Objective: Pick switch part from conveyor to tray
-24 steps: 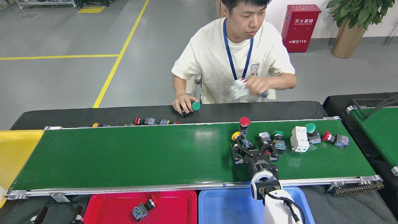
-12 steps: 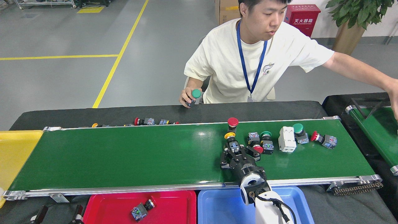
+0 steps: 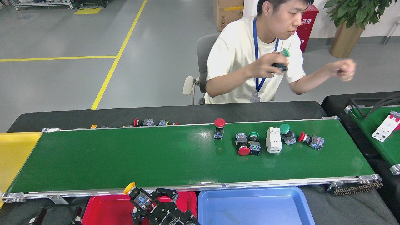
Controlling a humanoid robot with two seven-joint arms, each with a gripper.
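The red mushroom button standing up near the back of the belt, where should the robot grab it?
Grab the red mushroom button by its dark body under the cap, coming straight down. It stands upright and alone on the conveyor, so fingers probably fit either side; the wide round cap would likely slip.

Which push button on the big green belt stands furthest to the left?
The red-capped push button, standing alone with its cap up near the far rail. The other buttons cluster further right around the white switch block.

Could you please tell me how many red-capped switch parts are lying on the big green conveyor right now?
3: one red-capped switch upright near the far rail, one lying beside a green-capped part, one lying rightmost. None seems hidden.
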